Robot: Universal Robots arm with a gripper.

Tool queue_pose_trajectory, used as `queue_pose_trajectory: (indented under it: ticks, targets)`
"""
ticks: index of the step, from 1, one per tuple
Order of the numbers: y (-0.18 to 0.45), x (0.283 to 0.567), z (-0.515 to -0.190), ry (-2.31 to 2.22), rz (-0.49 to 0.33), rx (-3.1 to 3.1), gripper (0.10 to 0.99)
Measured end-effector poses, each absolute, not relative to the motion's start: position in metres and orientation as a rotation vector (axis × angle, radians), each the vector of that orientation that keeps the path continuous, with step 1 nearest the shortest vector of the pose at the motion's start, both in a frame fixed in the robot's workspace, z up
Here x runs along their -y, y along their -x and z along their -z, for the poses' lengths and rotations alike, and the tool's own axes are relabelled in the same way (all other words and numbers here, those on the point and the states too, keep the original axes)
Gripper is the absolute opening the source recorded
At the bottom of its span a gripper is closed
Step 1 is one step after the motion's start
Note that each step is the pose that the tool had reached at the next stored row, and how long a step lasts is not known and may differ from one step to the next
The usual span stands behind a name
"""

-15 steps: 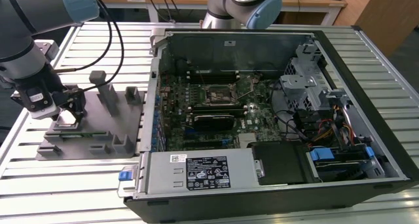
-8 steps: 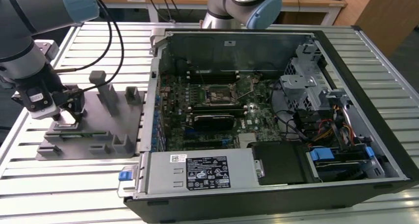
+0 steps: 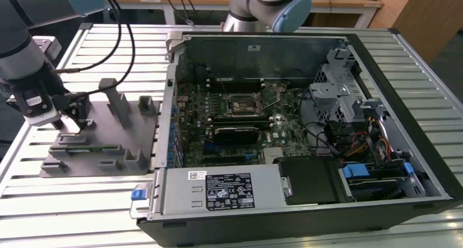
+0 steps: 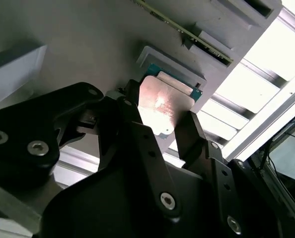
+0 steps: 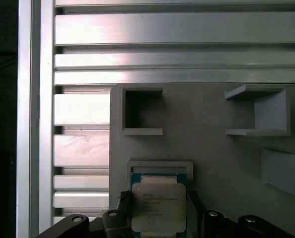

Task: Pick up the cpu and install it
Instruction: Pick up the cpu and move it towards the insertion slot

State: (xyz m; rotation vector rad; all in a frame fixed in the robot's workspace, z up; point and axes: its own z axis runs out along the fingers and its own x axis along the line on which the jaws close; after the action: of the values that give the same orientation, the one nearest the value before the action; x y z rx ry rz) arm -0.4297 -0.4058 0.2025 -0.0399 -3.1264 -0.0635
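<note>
The cpu (image 5: 158, 206) is a small square chip with a silvery top (image 4: 163, 105) and a thin teal edge. It lies at a shallow grey-framed pocket of the grey plastic tray (image 3: 87, 150), on the exterior view's left. My gripper (image 3: 70, 126) reaches down onto the tray, with the two dark fingers (image 4: 132, 111) pressed against opposite edges of the chip in both wrist views (image 5: 158, 210). I cannot tell whether the chip rests in its pocket or is lifted slightly. The dark socket frame (image 3: 240, 104) sits on the motherboard inside the open computer case.
The tray carries upright grey posts (image 3: 116, 101) and square pockets (image 5: 141, 111) close to the gripper. The open case (image 3: 304, 134) stands on a slatted metal table (image 3: 101, 36), with cables, a drive cage and a power supply inside. A second arm's base (image 3: 261, 6) stands behind the case.
</note>
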Motion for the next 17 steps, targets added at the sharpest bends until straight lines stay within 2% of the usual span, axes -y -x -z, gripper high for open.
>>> queue_pose_trajectory:
  ticks: [17]
  targets:
    - [0.43, 0.406, -0.261, 0.04, 0.063, 3.126, 0.533]
